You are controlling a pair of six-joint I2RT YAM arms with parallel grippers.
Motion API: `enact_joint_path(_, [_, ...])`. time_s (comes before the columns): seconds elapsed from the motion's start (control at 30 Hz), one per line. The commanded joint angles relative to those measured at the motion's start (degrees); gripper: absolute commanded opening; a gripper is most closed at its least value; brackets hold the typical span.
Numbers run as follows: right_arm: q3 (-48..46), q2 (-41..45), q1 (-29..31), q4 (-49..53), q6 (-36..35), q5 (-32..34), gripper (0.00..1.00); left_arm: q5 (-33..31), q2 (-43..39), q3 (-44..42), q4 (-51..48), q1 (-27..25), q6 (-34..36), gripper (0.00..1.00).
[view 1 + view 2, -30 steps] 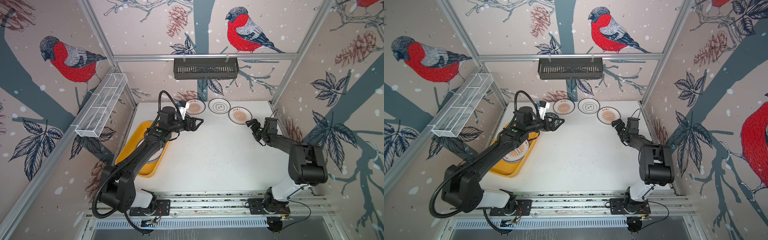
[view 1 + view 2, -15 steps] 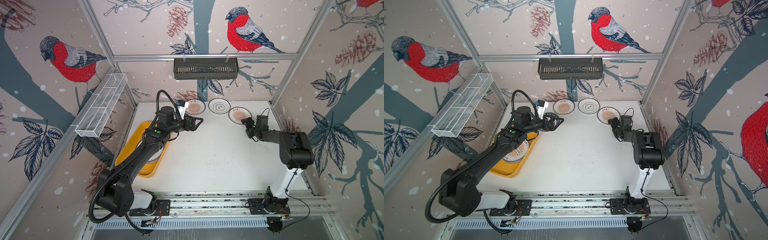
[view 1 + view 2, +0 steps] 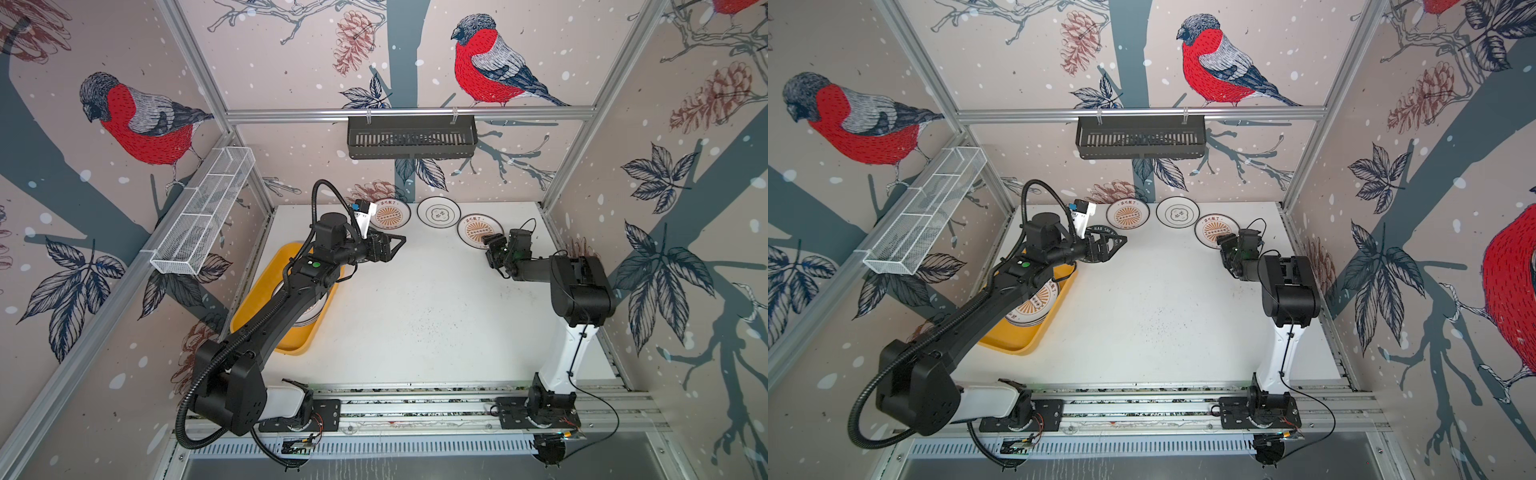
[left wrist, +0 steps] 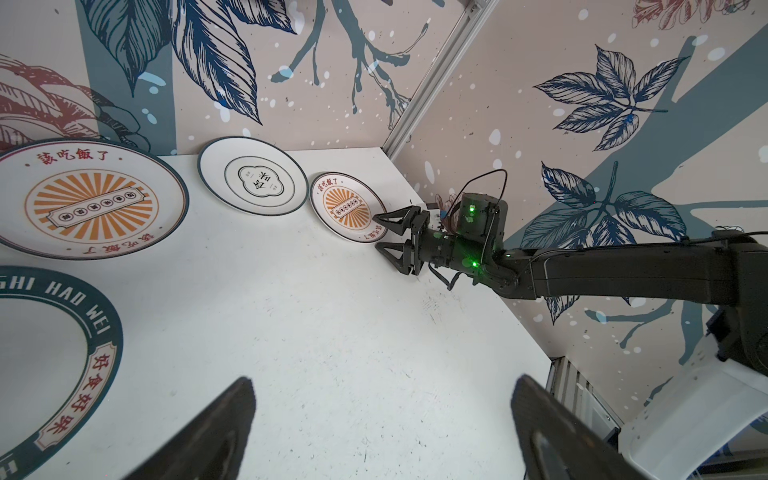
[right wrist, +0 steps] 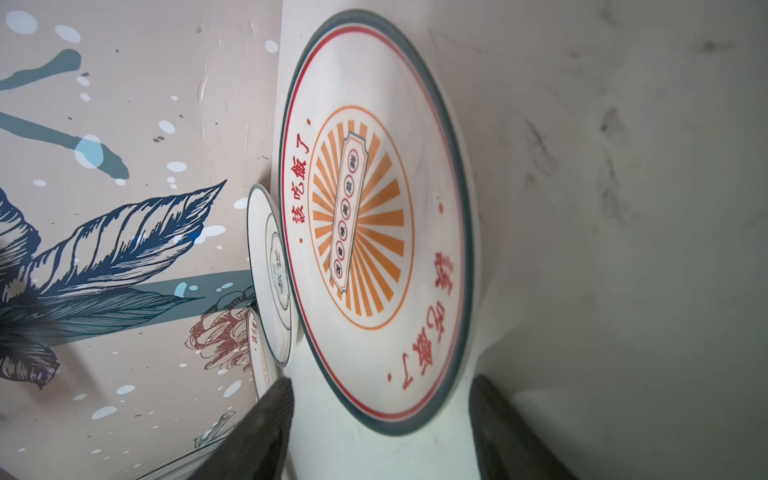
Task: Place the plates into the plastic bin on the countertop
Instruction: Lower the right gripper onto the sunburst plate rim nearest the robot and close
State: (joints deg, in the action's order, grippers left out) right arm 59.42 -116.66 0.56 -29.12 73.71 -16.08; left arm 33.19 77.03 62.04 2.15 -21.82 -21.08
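Three plates lie along the back of the countertop [image 3: 415, 316]: an orange sunburst plate [image 3: 390, 214], an emblem plate [image 3: 439, 212] and a second sunburst plate [image 3: 478, 230]. My right gripper [image 3: 488, 245] is at this last plate's near rim [image 5: 374, 216]. Its jaws are open, one on each side of the rim and not touching it. A green lettered plate [image 4: 50, 353] lies beneath my left gripper [image 3: 397, 245], which hovers wide open and empty [image 4: 384, 384]. The yellow plastic bin [image 3: 291, 349] at the left holds stacked plates [image 3: 1034, 305], partly hidden by my left arm.
A black slatted basket [image 3: 411, 137] hangs on the back wall and a white wire-mesh basket [image 3: 203, 212] on the left wall. The back wall stands right behind the plates. Aluminium rails [image 3: 415, 405] run along the front edge.
My right gripper has reached forward to the rim of the back right sunburst plate, and its jaws have narrowed. The right arm's elbow has swung forward and slightly inward. The left arm has barely moved.
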Motion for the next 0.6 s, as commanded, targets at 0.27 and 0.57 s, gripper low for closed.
enact_joint_path(0.27, [-4.4,-1.02,0.15,-1.32,9.48,4.42,0.3,0.45,-0.56,-0.12,1.44,-0.01,0.34,0.96])
enact_joint_path(0.57, [-7.66,-0.85,0.39,-8.12,13.86,6.46,0.13,1.22,0.24,-0.38,2.1,0.01,-0.16,0.96])
